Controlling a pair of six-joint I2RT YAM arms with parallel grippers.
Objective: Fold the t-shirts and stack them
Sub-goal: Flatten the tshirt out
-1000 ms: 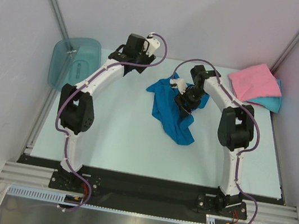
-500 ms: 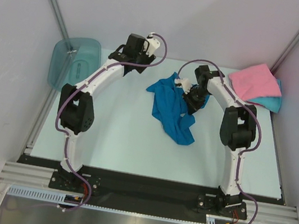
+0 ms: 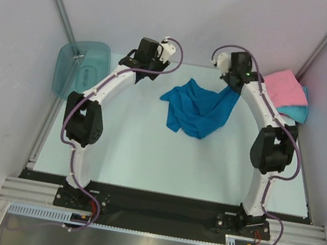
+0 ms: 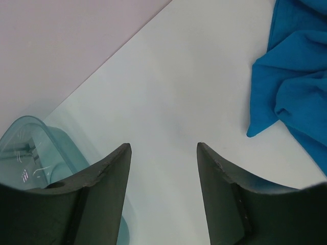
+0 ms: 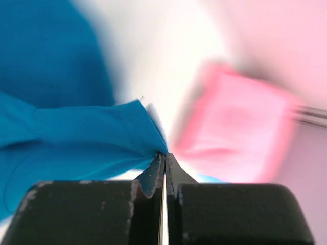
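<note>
The deep blue t-shirt [image 3: 195,109] lies crumpled at mid-table, with one edge pulled up toward the back right. My right gripper [image 3: 230,87] is shut on that edge. In the right wrist view the blue cloth [image 5: 76,127] is pinched at my right gripper [image 5: 164,154], whose jaws are pressed together. The folded pink t-shirt [image 3: 279,88] [image 5: 240,122] rests on the turquoise one [image 3: 296,111] in the back right corner. My left gripper [image 3: 149,72] [image 4: 163,148] hovers open over bare table at the back left. Nothing is between its fingers, and the blue t-shirt [image 4: 296,76] is off to its right.
A translucent teal bin [image 3: 82,67] [image 4: 30,148] stands at the back left, on the table. White walls and metal frame posts enclose the table on three sides.
My right gripper has shut on the blue t-shirt and carried its edge up and toward the back right, spreading the cloth. The left arm has stayed in place.
</note>
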